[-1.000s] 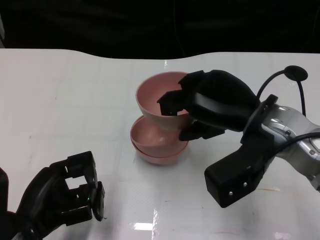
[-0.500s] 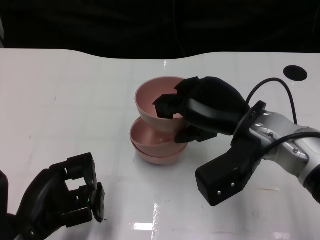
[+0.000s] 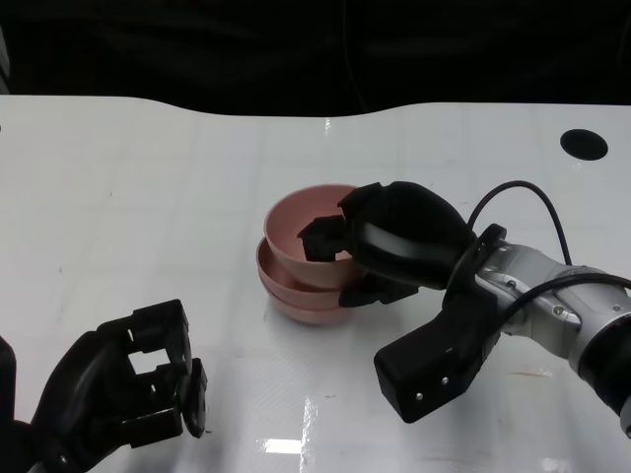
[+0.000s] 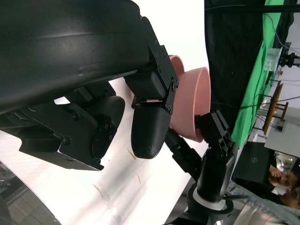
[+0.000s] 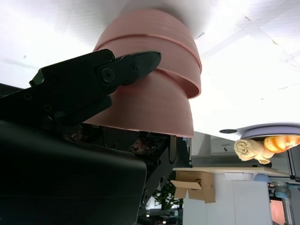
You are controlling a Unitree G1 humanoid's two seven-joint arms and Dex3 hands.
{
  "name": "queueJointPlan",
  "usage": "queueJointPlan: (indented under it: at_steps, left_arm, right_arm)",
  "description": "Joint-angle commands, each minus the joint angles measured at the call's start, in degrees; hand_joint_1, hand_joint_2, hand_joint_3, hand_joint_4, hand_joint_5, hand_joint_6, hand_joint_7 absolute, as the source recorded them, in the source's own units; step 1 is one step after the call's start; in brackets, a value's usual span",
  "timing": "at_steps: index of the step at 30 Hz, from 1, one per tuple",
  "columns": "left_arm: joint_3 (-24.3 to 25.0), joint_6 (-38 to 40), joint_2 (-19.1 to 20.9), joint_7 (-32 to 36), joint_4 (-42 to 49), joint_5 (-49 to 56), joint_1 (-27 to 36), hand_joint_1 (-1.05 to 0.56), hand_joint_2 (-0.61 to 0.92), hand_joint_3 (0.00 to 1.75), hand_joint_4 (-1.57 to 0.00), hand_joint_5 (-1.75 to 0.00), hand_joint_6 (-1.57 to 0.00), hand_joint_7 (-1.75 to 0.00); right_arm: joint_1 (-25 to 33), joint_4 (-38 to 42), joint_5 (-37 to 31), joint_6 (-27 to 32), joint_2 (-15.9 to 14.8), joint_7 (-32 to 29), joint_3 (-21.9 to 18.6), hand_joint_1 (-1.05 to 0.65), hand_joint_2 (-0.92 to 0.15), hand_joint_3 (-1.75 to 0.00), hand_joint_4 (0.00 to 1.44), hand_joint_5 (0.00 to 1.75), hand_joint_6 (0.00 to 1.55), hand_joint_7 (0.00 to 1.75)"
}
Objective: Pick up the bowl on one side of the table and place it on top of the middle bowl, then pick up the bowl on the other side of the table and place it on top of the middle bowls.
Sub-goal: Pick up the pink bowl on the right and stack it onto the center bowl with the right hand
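Where hand (image 3: 380, 246) grips, bowl rim (image 3: 296, 202) hidden

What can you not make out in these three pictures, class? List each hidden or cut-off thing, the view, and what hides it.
- Head view: the near rim of the top bowl and where the fingers grip it, covered by the right hand.
- Head view: the lower bowls show little of their insides; the top bowl fills them.
- Left wrist view: most of the stack, blocked by the left hand.
- Head view: the left hand's wrist, cut off by the bottom edge.
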Motion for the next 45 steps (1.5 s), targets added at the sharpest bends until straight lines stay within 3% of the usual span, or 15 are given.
queueJointPlan:
  at_steps: [1, 2, 4, 5, 8, 11, 20, 27, 37, 43, 45]
  left_arm:
    - [-0.07, -0.99, 0.60, 0.16, -0.48, 0.70, 0.60, 0.30, 0.81, 1.31, -1.05, -1.75, -0.90, -1.75]
    - [-0.10, -0.94, 0.71, 0.09, -0.44, 0.78, 0.58, 0.30, 0.82, 1.30, -1.05, -1.75, -0.90, -1.75]
    - [-0.16, -1.04, 0.83, 0.01, -0.34, 0.96, 0.56, 0.30, 0.84, 1.27, -1.04, -1.75, -0.89, -1.75]
    - [-0.14, -1.00, 0.79, -0.01, -0.34, 0.91, 0.57, 0.30, 0.84, 1.27, -1.04, -1.75, -0.89, -1.75]
    - [-0.11, -0.92, 0.63, 0.08, -0.51, 0.93, 0.59, 0.30, 0.85, 1.26, -1.04, -1.75, -0.89, -1.75]
    - [-0.12, -0.90, 0.63, -0.09, -0.52, 0.75, 0.54, 0.32, 0.86, 1.26, -1.04, -1.75, -0.89, -1.75]
    - [-0.27, -0.86, 0.40, 0.52, -0.25, 1.18, 0.31, 0.33, 0.86, 1.26, -1.04, -1.75, -0.89, -1.75]
    - [-0.30, -0.98, 0.37, 0.20, -0.05, 1.02, 0.26, 0.33, 0.87, 1.27, -1.04, -1.75, -0.88, -1.75]
    - [-0.31, -1.73, 0.49, -0.27, 0.25, 1.14, 0.25, 0.33, 0.87, 1.25, -1.03, -1.75, -0.88, -1.75]
    - [-0.24, -1.33, 0.28, 0.17, 0.09, 1.00, 0.31, 0.34, 0.89, 1.26, -1.03, -1.75, -0.87, -1.75]
    - [-0.26, -1.23, 0.19, 0.28, 0.08, 0.97, 0.31, 0.34, 0.89, 1.27, -1.04, -1.75, -0.88, -1.75]
  right_arm:
    - [-1.50, 1.07, 0.11, -0.41, 0.22, -1.11, 0.53, -0.29, -0.92, -0.21, 0.90, 1.75, 0.91, 0.78]
    - [-1.59, 1.18, -0.06, -0.16, 0.36, -1.04, 0.74, -0.29, -0.92, -0.21, 0.89, 1.75, 0.91, 0.83]
    - [-1.73, 1.36, -0.43, 0.19, 0.54, -1.24, 1.12, -0.29, -0.92, -0.19, 0.88, 1.75, 0.80, 1.17]
    - [-1.83, 1.53, -0.58, 0.33, 0.65, -1.27, 1.30, -0.29, -0.92, -0.19, 0.87, 1.75, 0.78, 1.20]
    - [-2.10, 2.20, -0.75, 0.71, 1.04, -1.55, 1.74, -0.29, -0.92, -0.20, 0.87, 1.75, 0.83, 1.00]
    - [-2.47, 2.80, -0.87, 0.87, 1.26, -1.71, 2.14, -0.29, -0.92, -0.21, 0.86, 1.75, 0.80, 1.11]
    - [-3.10, 3.26, -1.22, 0.79, 1.30, -1.79, 2.79, -0.31, -0.92, -0.28, 0.86, 1.75, 0.78, 1.11]
    - [-3.44, 3.70, -1.33, 1.51, 1.41, -1.13, 3.15, -0.31, -0.92, -0.27, 0.83, 1.75, 0.83, 0.90]
    - [-3.50, 5.95, -1.18, 1.71, 1.93, -2.50, 3.69, -0.29, -0.92, -0.16, 0.84, 1.75, 0.90, 0.81]
    - [-3.60, 7.43, -1.62, 1.86, 2.04, -4.16, 4.54, -0.27, -0.92, -0.15, 0.83, 1.75, 0.80, 1.13]
    - [-3.50, 7.77, -1.52, 1.67, 2.10, -4.90, 4.58, -0.27, -0.92, -0.14, 0.83, 1.75, 0.78, 1.16]
